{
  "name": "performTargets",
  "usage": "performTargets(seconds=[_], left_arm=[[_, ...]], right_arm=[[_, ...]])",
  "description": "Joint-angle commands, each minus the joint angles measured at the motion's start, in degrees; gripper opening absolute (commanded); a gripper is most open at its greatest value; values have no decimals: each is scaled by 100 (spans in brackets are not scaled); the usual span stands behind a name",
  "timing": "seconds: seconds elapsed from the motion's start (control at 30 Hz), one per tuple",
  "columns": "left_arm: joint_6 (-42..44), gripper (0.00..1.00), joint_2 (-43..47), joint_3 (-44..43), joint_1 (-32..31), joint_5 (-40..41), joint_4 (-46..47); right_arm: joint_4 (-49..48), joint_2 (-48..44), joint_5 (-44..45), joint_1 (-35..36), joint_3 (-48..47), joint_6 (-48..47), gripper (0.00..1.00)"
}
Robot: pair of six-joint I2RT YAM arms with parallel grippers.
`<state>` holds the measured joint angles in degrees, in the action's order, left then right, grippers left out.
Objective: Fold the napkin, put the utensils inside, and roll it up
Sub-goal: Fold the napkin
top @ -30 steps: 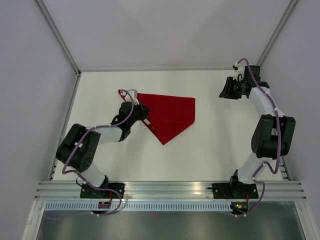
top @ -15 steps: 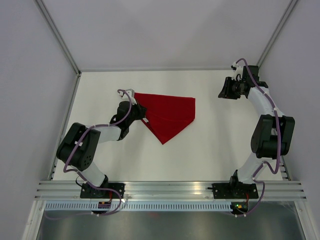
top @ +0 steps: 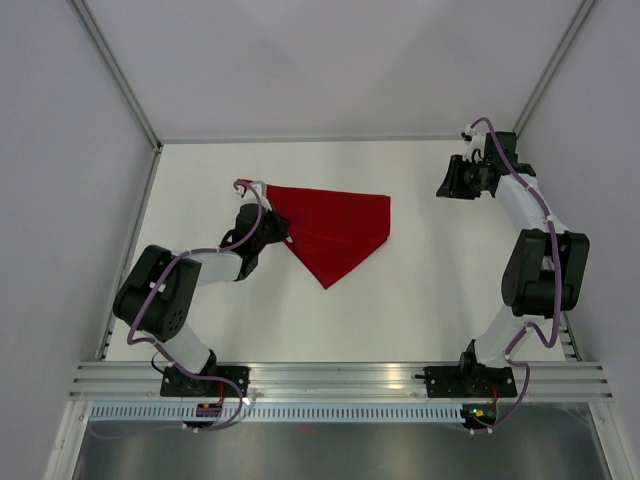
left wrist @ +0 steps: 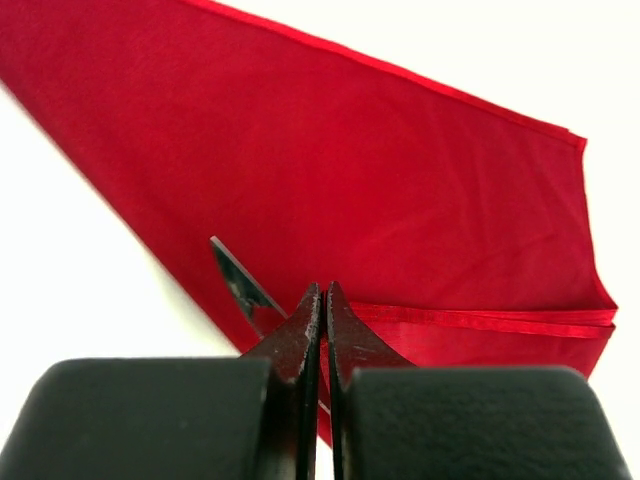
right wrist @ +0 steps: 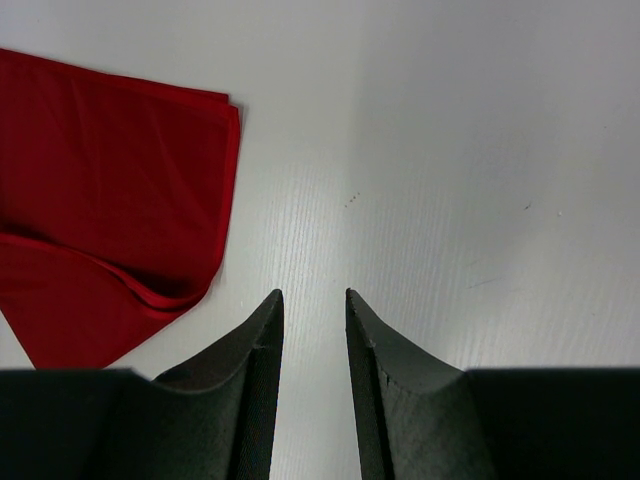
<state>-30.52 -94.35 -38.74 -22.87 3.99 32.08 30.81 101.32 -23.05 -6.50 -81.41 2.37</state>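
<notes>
The left gripper (left wrist: 320,296) has its jaws pressed together at the napkin's (left wrist: 330,170) near edge, though I cannot tell if any cloth is caught. The napkin fans out ahead and to the right of its tips. The right gripper (right wrist: 314,302), jaws apart and empty, is well away.

Top external camera looks steeply down from behind the arm bases (top: 205,383), distant. Wrist cameras sit low and close, facing forward. All three share the napkin (top: 335,228).

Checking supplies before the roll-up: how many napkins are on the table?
1. The napkin lies folded, left of centre, its edge at the left gripper. No other seems hidden.
</notes>
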Motion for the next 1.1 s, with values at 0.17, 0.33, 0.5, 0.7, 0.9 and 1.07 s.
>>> performTargets(seconds=[0.17,0.33,0.5,0.7,0.9,1.07], left_arm=[[-270,12,-40,-344,29,489,-571],[-156,38,-49,-494,29,541,-702],[-42,50,12,-766,55,664,-922],[-252,51,189,-1196,590,831,-1483],[-639,51,-548,-2330,1662,332,-2328],[-744,47,-1427,-3147,2418,-590,-2399]], right_arm=[[-13,72,46,44,28,-52,37],[13,55,46,53,20,-79,37],[39,46,37,53,11,-105,37],[83,28,29,53,2,-149,37],[136,11,-59,61,-112,-97,37],[145,-24,-86,61,-183,-44,37]])
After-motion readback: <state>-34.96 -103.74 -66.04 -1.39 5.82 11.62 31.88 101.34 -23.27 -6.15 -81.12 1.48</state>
